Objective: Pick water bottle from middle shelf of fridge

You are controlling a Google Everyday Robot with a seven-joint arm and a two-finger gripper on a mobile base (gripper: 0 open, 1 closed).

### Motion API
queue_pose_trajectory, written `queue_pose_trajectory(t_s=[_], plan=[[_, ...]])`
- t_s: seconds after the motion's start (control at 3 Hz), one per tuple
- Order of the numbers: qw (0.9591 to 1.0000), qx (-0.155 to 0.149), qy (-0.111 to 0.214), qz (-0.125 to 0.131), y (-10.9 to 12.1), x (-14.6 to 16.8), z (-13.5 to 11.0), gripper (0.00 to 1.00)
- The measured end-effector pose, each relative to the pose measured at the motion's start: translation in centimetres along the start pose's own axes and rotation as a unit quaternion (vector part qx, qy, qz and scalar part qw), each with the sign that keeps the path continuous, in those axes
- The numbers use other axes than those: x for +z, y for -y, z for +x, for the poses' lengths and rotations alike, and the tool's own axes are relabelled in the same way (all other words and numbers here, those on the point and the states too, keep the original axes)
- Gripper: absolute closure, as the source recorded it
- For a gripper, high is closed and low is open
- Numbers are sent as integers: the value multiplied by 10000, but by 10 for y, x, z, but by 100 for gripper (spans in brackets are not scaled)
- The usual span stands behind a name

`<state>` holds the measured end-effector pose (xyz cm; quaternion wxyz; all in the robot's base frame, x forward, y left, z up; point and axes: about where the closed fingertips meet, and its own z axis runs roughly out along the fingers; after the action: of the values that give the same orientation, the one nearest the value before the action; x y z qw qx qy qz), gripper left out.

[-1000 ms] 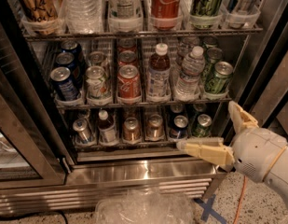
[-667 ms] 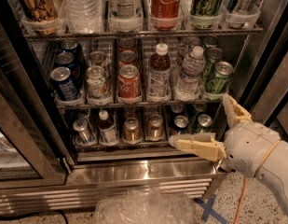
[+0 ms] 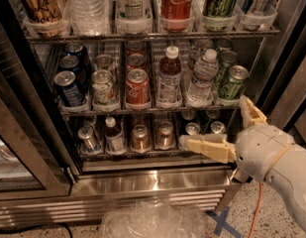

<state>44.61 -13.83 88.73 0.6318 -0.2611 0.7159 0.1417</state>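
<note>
1. Gripper point(image 3: 214, 122) hangs below and just right of the water bottle point(image 3: 202, 79), fingers spread wide, holding nothing. The bottle stands upright on the middle shelf point(image 3: 118, 112).
2. Risk: the green can point(image 3: 233, 82) is just right of the bottle and the brown-drink bottle point(image 3: 168, 78) just left. Wide fingers may topple either.
3. Risk: rising from below the bottle, a finger may snag the shelf's front edge.

Fridge point(image 3: 142, 182). Middle shelf point(image 3: 118, 111): cans point(image 3: 137, 87), brown-drink bottle point(image 3: 169, 78), and water bottle point(image 3: 202, 78) upright in the fifth lane from the left. Gripper point(image 3: 215, 123): lower right, before the bottom shelf point(image 3: 127, 153), fingers spread wide, below the water bottle, not touching it.
</note>
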Motion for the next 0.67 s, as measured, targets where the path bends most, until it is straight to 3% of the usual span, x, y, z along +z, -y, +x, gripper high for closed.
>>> queue_pose_trajectory(t_s=[0.33, 0.67], plan=[[9995, -70, -166, 268, 10, 4, 5, 0], [9995, -70, -167, 267, 10, 4, 5, 0]])
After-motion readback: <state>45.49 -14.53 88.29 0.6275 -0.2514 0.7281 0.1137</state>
